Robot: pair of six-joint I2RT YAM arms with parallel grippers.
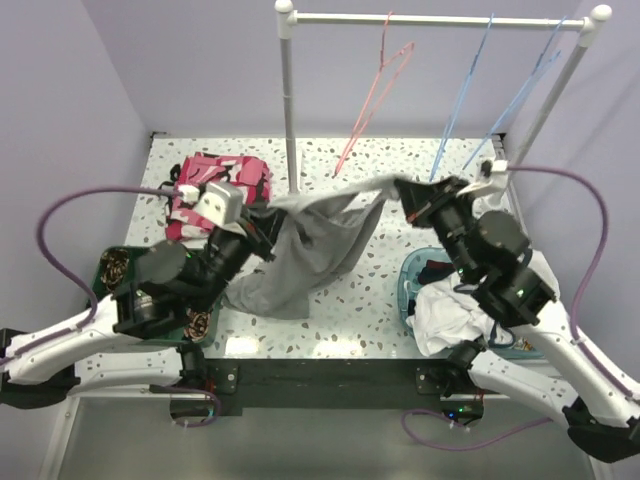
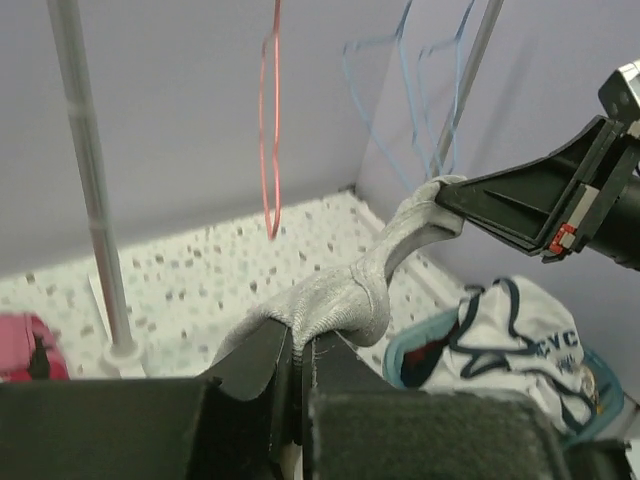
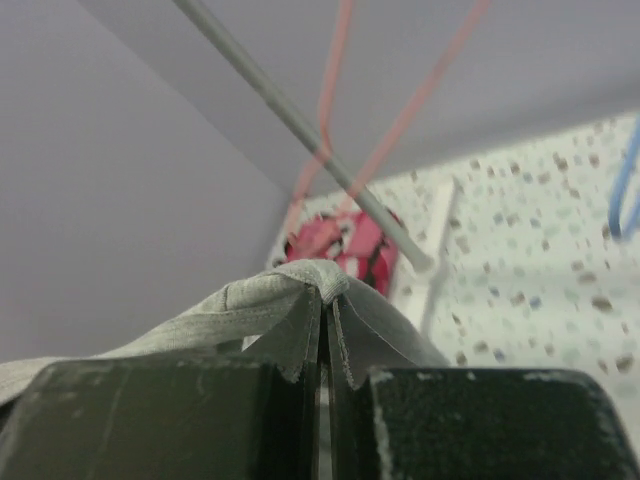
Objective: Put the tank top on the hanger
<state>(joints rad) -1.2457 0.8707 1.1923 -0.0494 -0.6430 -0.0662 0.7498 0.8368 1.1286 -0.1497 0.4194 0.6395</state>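
The grey tank top (image 1: 310,245) hangs in the air between my two grippers, its lower part drooping to the table. My left gripper (image 1: 268,212) is shut on one end of it; in the left wrist view the grey fabric (image 2: 340,290) bunches over the closed jaws. My right gripper (image 1: 408,190) is shut on the other end, a strap (image 3: 290,292) pinched at its tips. The pink wire hanger (image 1: 380,85) hangs from the rail at the back, above and behind the tank top, apart from it. It also shows in the left wrist view (image 2: 270,120).
A white rack with a top rail (image 1: 440,18) and a left pole (image 1: 291,120) stands at the back. Two light-blue hangers (image 1: 500,90) hang right of the pink one. A pink-and-black cloth (image 1: 215,185) lies back left. A teal basket (image 1: 408,285) holds a white garment (image 1: 455,310).
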